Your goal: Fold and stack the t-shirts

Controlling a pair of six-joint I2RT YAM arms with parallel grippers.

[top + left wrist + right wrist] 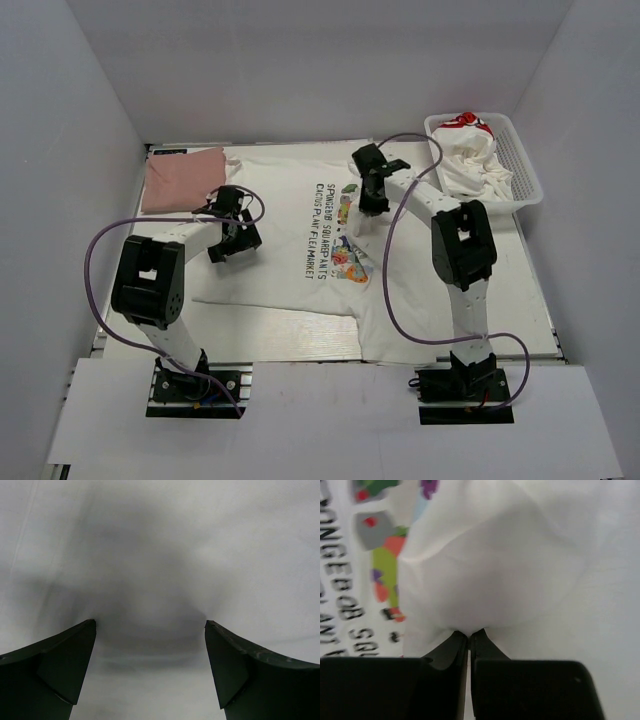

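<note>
A white t-shirt [290,200] with a colourful cartoon print [350,262] and dark lettering lies spread across the table. My right gripper [360,218] is over the print and shut on a pinched-up fold of this shirt [490,570]; in the right wrist view the right gripper [469,634] has its jaws together on the cloth. My left gripper [230,245] hovers over the shirt's left part. It stands open [150,645], with only plain white cloth [150,555] between its fingers [65,665]. A dusty-pink t-shirt [180,178] lies folded at the back left.
A white mesh basket [525,165] stands at the back right and holds crumpled white t-shirts [470,155], one with red print. White walls enclose the table on three sides. Purple cables loop from both arms.
</note>
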